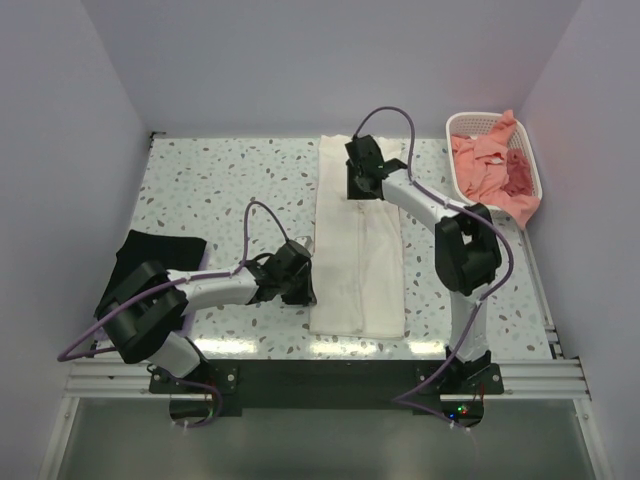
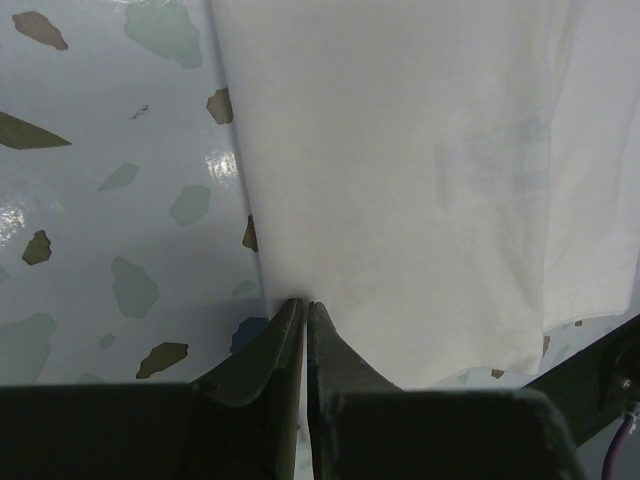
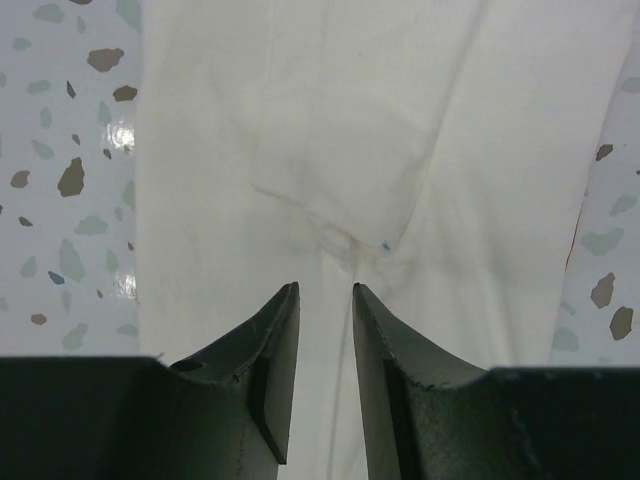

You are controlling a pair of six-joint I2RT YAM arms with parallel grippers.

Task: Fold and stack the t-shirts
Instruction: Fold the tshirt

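Three colours of t-shirt show from above: one cream-white shirt (image 1: 360,270) folded into a long strip down the middle of the speckled surface (image 1: 220,180), one black shirt (image 1: 150,248) bunched at the near left, and salmon-pink cloth (image 1: 490,165) heaped in the single white basket (image 1: 480,118) at the far right corner, spilling over its rim; whether that is one shirt I cannot tell. Of the two arms, the left arm (image 1: 215,290) lies low, its left fingers (image 1: 305,288) at the strip's left edge towards the near end. The right arm (image 1: 425,200) stretches far, its right fingers (image 1: 362,188) over the strip's far part. Broad bare surface lies left of the strip. From the left wrist, both fingers (image 2: 270,350) press together on the shirt's left edge. From the right wrist, two fingers (image 3: 275,340) stand narrowly parted above a folded sleeve (image 3: 340,150), gripping nothing.
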